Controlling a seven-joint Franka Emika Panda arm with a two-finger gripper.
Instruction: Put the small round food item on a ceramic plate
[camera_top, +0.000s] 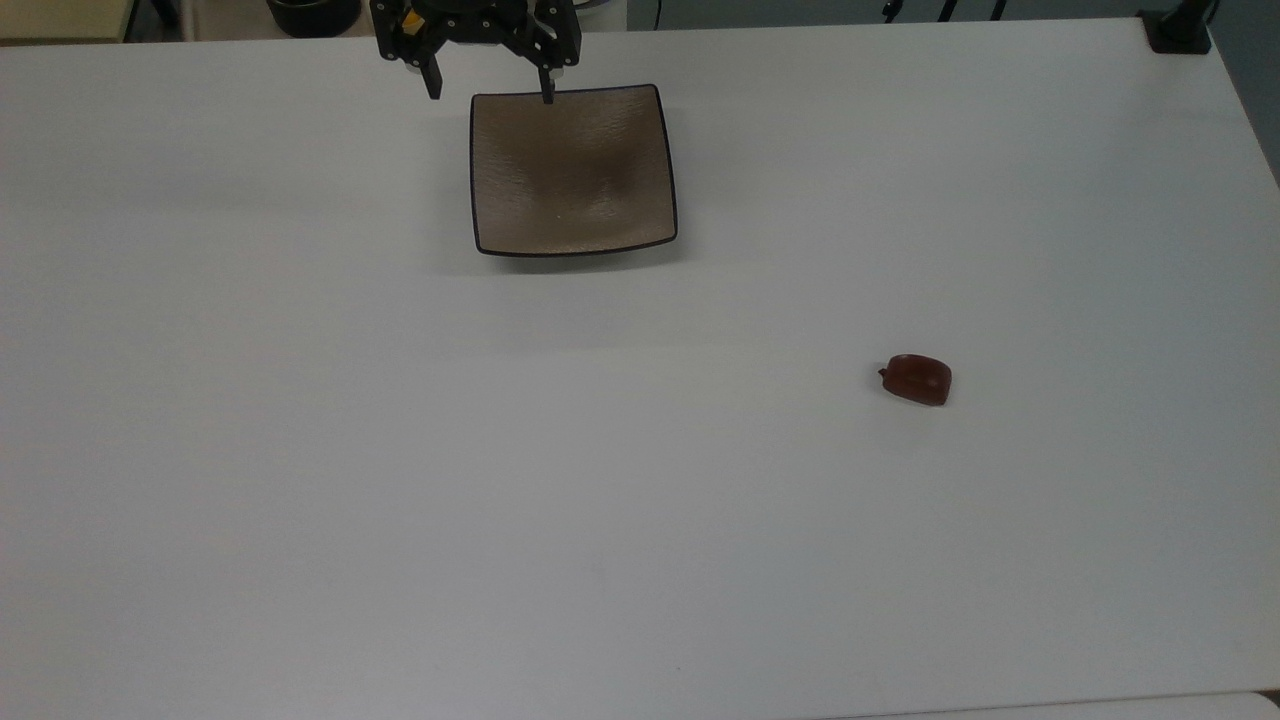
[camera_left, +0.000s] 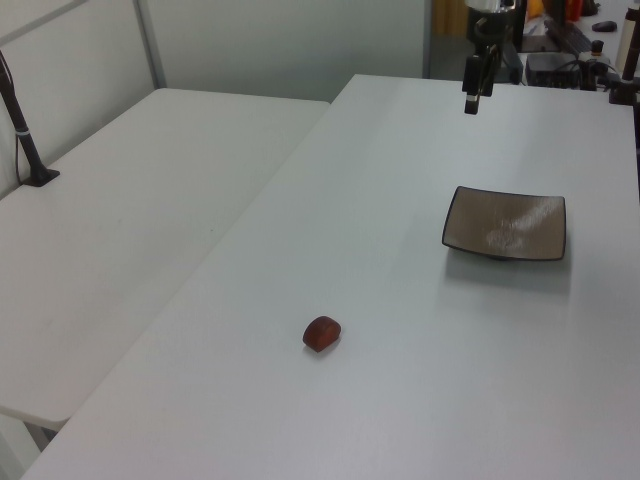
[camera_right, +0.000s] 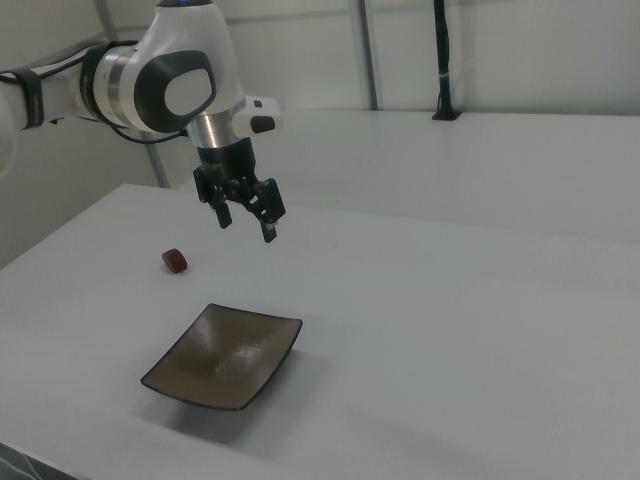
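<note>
Small round food item (camera_top: 917, 379) lying alone on the white worktop (camera_top: 300, 450), well apart from the ceramic plate (camera_top: 572, 170).

In the top view the food item is sitting nearer the camera, toward the top view's right, with the empty plate lying farther back and the gripper (camera_top: 489, 88) hanging at the plate's far edge, jaws spread open and holding nothing. The right view is showing what the top view is cropping: the white arm (camera_right: 160, 80) reaching in and the gripper (camera_right: 245, 223) hovering clear above the worktop. The left view is showing a second white table (camera_left: 130, 220) standing alongside.
</note>
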